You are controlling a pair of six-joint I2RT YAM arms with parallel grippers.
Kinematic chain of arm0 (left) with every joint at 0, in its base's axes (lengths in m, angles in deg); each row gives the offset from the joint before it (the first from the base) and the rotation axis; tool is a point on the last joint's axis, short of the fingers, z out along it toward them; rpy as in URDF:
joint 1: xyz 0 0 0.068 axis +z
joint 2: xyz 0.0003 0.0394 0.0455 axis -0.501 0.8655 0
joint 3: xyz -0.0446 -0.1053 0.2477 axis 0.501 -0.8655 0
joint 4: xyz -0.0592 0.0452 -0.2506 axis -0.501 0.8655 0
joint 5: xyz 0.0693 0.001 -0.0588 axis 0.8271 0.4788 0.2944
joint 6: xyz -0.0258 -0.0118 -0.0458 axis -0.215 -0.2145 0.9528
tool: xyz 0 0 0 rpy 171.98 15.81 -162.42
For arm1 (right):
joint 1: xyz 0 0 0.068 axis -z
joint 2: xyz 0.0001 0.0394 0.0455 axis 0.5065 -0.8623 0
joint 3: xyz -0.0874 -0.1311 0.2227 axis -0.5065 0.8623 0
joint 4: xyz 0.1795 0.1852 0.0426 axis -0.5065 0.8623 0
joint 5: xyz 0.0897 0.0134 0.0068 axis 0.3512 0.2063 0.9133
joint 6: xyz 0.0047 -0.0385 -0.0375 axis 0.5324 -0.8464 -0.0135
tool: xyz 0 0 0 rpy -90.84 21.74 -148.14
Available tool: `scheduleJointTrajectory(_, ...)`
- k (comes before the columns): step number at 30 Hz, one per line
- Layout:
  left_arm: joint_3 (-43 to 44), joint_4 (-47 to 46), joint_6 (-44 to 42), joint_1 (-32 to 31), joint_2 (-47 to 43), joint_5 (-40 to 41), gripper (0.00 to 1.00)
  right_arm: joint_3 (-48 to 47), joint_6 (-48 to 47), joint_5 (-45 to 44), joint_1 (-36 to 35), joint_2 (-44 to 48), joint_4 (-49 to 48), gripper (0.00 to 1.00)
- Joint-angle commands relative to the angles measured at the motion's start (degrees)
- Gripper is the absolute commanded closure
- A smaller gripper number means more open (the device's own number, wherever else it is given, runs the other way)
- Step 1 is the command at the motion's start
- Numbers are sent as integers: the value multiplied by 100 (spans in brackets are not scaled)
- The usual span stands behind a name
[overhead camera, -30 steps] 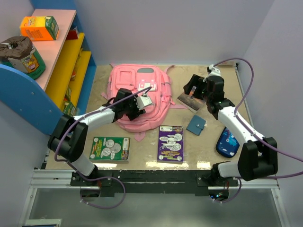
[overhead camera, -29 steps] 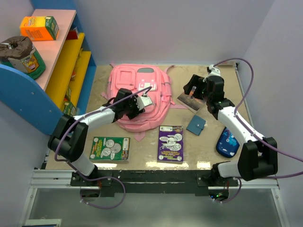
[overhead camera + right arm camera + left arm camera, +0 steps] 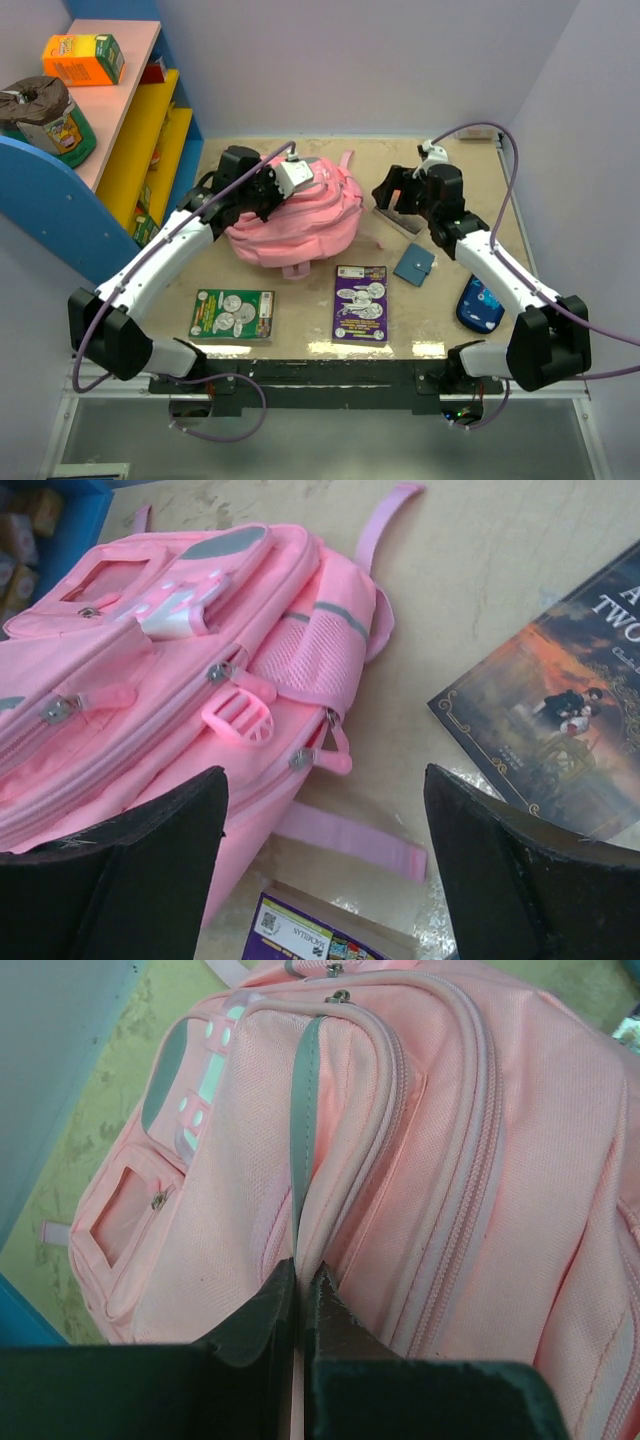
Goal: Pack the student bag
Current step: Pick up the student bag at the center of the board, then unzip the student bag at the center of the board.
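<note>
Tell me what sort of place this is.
Likely a mock student's desk in a robot test booth: the pink student bag, a purple booklet beside it, and a blue-and-yellow shelf alongside.

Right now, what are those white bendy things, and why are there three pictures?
They are two robot arms, each ending in a two-finger pincher. One picture looks down from above; the other two come from little cameras on each wrist. The left gripper is pinched shut on a fold of the pink student bag. The right gripper is open and holds nothing. On the table also lie a green book, a purple book, a dark book, a small blue pouch and a blue case.
</note>
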Motion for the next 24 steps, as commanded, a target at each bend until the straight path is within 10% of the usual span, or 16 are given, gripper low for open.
scheduleJointTrajectory(1, -178, 185, -189, 17, -759, -433, 100, 172, -492, 395, -240, 351, -805, 19)
scheduleJointTrajectory(6, -1171, 520, -339, 17, -1287, -671, 100, 921, -1073, 807, -531, 572, -2337, 23)
scheduleJointTrajectory(24, -2236, 950, -673, 17, -2158, -891, 90, 764, -2823, 1282, -2166, -807, -2145, 28)
